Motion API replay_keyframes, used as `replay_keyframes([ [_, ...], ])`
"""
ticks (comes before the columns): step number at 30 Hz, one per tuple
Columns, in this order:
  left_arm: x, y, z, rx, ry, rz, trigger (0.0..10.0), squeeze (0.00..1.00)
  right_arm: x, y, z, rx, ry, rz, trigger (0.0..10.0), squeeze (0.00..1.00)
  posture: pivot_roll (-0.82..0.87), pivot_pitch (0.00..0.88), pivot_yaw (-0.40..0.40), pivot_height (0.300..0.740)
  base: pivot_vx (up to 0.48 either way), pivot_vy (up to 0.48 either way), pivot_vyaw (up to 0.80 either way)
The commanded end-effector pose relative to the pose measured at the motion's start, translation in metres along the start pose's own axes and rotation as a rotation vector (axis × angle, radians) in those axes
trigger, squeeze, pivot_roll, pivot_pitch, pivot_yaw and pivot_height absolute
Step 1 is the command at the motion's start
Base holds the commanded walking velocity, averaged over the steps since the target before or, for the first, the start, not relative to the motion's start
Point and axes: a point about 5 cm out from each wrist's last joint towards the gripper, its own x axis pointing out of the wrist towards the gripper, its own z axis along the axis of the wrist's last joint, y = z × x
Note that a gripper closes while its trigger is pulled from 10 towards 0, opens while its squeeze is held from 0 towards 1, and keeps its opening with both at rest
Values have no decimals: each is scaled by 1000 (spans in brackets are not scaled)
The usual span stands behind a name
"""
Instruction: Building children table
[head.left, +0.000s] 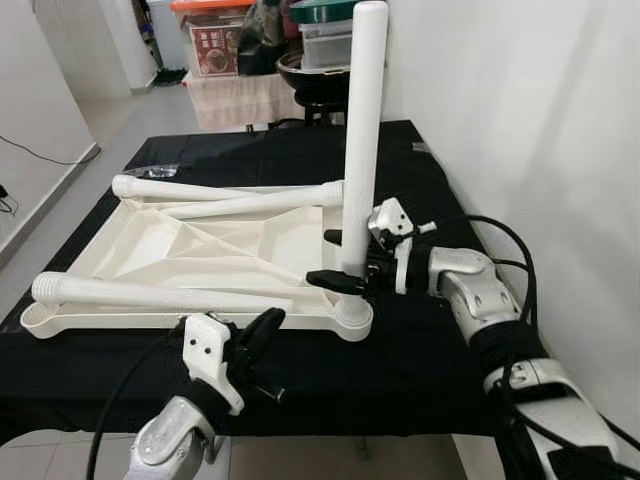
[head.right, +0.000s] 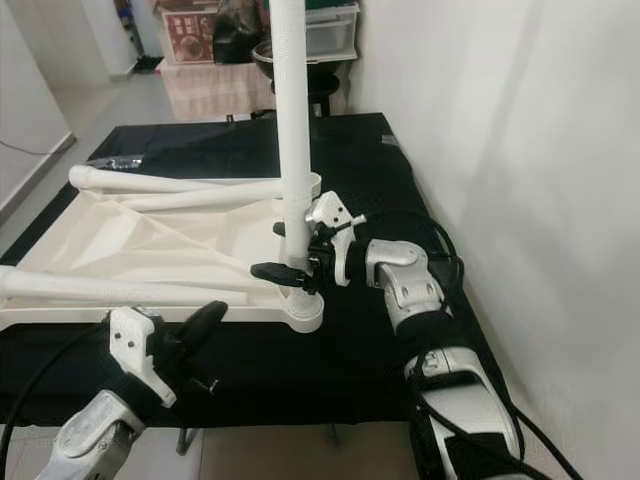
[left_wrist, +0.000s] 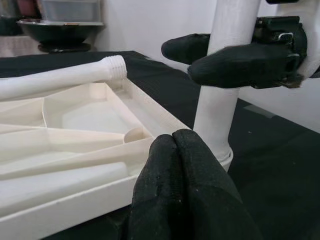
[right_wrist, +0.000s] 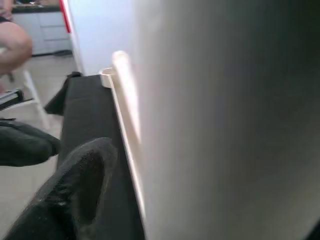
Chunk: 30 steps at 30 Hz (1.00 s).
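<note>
Upright, white leg (head.left: 362, 130) sits within right gripper (head.left: 343, 258).

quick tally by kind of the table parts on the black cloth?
White tabletop, lying upside down: 1
White legs lying loose on it: 3
White leg standing upright in the near right corner socket, right hand open around it: 1
Total: 5 parts

Right hand (head.left: 338, 260) seemingly open, left hand (head.left: 262, 340) fingers together.
</note>
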Motion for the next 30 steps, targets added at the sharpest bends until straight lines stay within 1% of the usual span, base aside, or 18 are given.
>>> replay_keyframes([
  [1,-3,0,1,7,11,-1,10000,0,9,3,7,-1,-14,74,1020,0,55,39,23,740,0,0,0],
  [2,-3,0,1,7,11,-1,10000,0,9,3,7,-1,-14,74,1020,0,55,39,23,740,0,0,0],
  [3,-4,0,1,7,12,-1,10000,0,7,3,8,16,-14,122,0,0,57,43,23,740,0,0,0],
  [10,-4,-1,1,5,16,-2,10000,0,1,1,6,29,-10,133,0,0,50,38,26,740,0,0,0],
  [14,-2,-1,0,3,15,-1,10000,0,-9,-1,1,7,-37,63,0,0,37,29,25,740,0,0,0],
  [17,-2,-1,0,2,15,-1,10000,0,-12,-2,-1,-3,-43,27,0,0,37,29,25,740,0,0,0],
  [18,-1,-1,0,1,15,-1,10000,0,-13,-2,-6,-12,-40,-51,0,0,26,25,19,740,0,0,0],
  [19,-1,-1,0,1,15,-1,10000,0,-13,-2,-6,-12,-40,-51,0,0,26,25,19,740,0,0,0],
  [20,-1,-1,0,0,15,-1,10000,0,-11,0,-14,2,-28,-184,0,0,21,22,13,740,0,0,0],
  [21,-1,-1,0,0,15,-1,10000,0,-11,0,-14,2,-28,-184,0,0,21,22,13,740,0,0,0],
  [22,-1,0,0,1,14,0,10000,0,-4,3,-25,63,-41,-515,0,0,7,18,10,740,0,0,0],
  [23,0,1,0,1,14,1,10000,0,4,22,-40,187,-35,-685,0,0,4,22,19,740,0,0,0],
  [24,0,3,0,3,15,2,10000,0,12,41,-45,157,3,-741,0,0,-1,12,31,740,0,0,0],
  [25,0,3,0,3,15,2,10000,0,12,41,-45,157,3,-741,0,0,-1,12,31,740,0,0,0],
  [26,1,4,-1,5,17,2,10000,0,20,50,-44,143,7,-726,0,0,-11,0,38,740,0,0,0],
  [28,2,5,-2,4,19,2,10000,0,23,48,-44,143,8,-702,0,0,-15,0,35,740,0,0,0],
  [29,3,5,-3,2,20,-1,10000,0,23,40,-45,130,17,-709,0,0,-4,0,18,740,0,0,0],
  [30,3,5,-3,2,20,-1,10000,0,23,40,-45,130,17,-709,0,0,-4,0,18,740,0,0,0],
])
